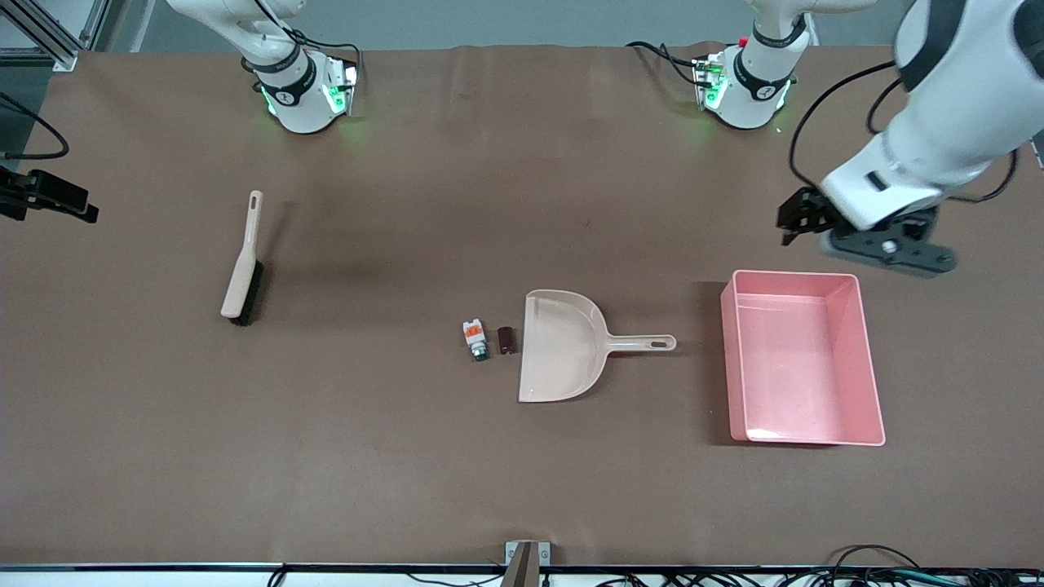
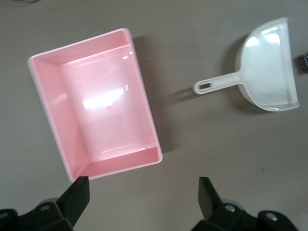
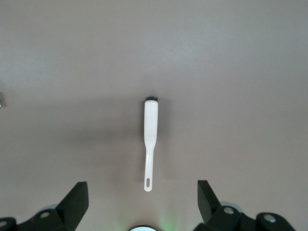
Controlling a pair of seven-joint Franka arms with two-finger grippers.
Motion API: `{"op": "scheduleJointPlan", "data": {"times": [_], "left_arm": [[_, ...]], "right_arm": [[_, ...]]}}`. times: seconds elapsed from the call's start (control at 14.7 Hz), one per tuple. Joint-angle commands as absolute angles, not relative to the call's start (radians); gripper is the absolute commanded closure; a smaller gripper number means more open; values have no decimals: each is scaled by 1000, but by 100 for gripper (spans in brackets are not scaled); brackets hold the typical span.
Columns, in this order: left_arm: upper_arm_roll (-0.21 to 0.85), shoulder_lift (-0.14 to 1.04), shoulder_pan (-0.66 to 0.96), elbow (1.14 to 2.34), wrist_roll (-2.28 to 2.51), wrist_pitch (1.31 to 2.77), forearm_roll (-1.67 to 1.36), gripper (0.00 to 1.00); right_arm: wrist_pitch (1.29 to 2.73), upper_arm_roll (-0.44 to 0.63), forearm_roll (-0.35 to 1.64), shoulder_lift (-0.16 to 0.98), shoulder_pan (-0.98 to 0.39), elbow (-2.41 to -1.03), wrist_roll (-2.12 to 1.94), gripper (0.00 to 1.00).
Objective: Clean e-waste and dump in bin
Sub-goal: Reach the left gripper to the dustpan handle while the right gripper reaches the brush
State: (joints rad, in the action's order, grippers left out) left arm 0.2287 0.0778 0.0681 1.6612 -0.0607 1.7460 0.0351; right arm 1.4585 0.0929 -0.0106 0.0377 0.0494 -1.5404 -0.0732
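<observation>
So I've got the left gripper (image 1: 795, 222) up in the air over bare table just past the bin's (image 1: 871, 367) rim on the robot-base side, fingers spread wide with nothing in them. Its wrist cam looks down past both fingertips (image 2: 79, 192) at the bin (image 2: 48, 101) and the dustpan (image 2: 269, 67), and catches only a dark sliver of e-waste at the frame edge. The front cam is the only one that shows the e-waste properly: white block (image 1: 475, 339) and brown cylinder (image 1: 507, 340) side by side, close but not touching, the cylinder just beside the dustpan's (image 1: 563, 346) open mouth. The pan's handle points toward the bin, with a strip of bare table between them.

I can spot the right gripper at the left edge from the front, and its wrist cam shows it released (image 3: 142, 202), hanging high over the brush (image 3: 150, 134). That brush (image 1: 243, 262) lies toward the right arm's end, well apart from everything else. Loads of open table nearer the front camera, and between brush and e-waste too.
</observation>
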Motion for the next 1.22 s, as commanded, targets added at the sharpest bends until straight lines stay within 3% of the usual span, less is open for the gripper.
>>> {"op": "scheduleJointPlan", "data": {"times": [0.0,0.27,0.61,1.15], "left_arm": [[294,139,69,1667,-120,1790,38,0],[385,274,103,1660,-146,1883,165,0],[388,408,207,1640,-153,1993,282,1],[388,592,256,1557,-550,2086,350,12]], "right_arm": [[1538,92,5,-49,118,-1713,-129,0],[1741,94,3,-113,153,-1949,-133,0],[2056,91,3,-147,167,-2260,-133,0],[2313,84,3,-138,129,-2496,-130,0]]}}
